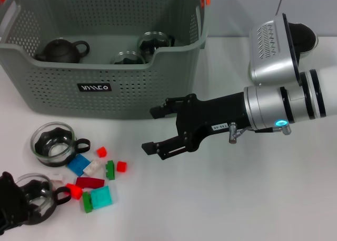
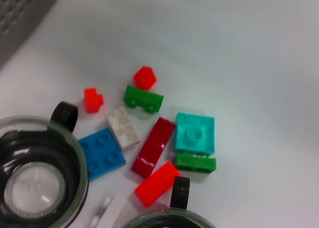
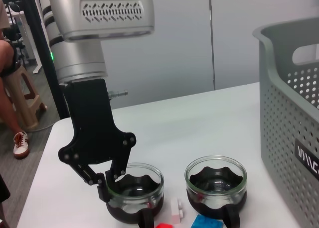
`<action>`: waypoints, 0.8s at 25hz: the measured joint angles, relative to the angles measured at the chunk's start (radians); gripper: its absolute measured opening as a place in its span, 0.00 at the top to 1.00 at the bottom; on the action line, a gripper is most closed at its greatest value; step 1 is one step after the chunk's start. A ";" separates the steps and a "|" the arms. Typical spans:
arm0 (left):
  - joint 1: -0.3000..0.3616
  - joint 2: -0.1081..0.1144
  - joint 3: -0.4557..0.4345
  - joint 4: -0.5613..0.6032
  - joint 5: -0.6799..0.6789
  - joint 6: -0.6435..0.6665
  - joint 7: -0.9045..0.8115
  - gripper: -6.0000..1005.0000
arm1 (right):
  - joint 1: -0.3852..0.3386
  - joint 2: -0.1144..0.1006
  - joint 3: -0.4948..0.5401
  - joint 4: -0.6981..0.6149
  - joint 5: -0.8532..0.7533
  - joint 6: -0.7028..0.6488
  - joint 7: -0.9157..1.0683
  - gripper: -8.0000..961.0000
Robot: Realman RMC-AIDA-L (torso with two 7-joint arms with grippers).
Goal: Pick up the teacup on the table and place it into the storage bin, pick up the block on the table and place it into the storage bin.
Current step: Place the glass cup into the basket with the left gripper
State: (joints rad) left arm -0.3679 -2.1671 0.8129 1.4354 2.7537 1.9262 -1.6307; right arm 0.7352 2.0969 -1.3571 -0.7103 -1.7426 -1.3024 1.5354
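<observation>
- The nearest teacup (image 1: 37,201), clear glass with a scalloped black liner and a black handle, stands on the white bench (image 1: 237,199), well in front of the storage bin (image 1: 105,88); the left gripper (image 3: 105,184) has its fingers clenched on the cup's rim.
- A second teacup (image 1: 52,144) of the same kind stands between the gripped cup and the bin.
- The loose blocks (image 2: 154,143) lie just beside both cups: red, green, blue, white, teal, dark red.
- The grey-green perforated bin holds a dark teapot (image 1: 60,50) and two glass cups (image 1: 142,49).
- The right gripper (image 1: 154,129) hovers before the bin's front corner, its fingers released and holding nothing.
</observation>
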 joint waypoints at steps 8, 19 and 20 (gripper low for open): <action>-0.002 -0.002 0.011 0.002 0.014 -0.004 0.000 0.94 | 0.005 0.000 0.007 0.000 0.000 0.000 -0.001 0.05; -0.033 0.003 0.011 0.011 0.068 -0.011 -0.059 0.78 | 0.008 0.000 0.010 0.000 0.000 0.001 -0.002 0.05; -0.035 0.003 0.013 0.014 0.076 -0.009 -0.060 0.76 | 0.008 0.000 0.010 0.000 0.000 0.001 -0.002 0.05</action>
State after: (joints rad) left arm -0.4027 -2.1646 0.8258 1.4496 2.8298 1.9173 -1.6907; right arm 0.7434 2.0969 -1.3467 -0.7102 -1.7426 -1.3009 1.5337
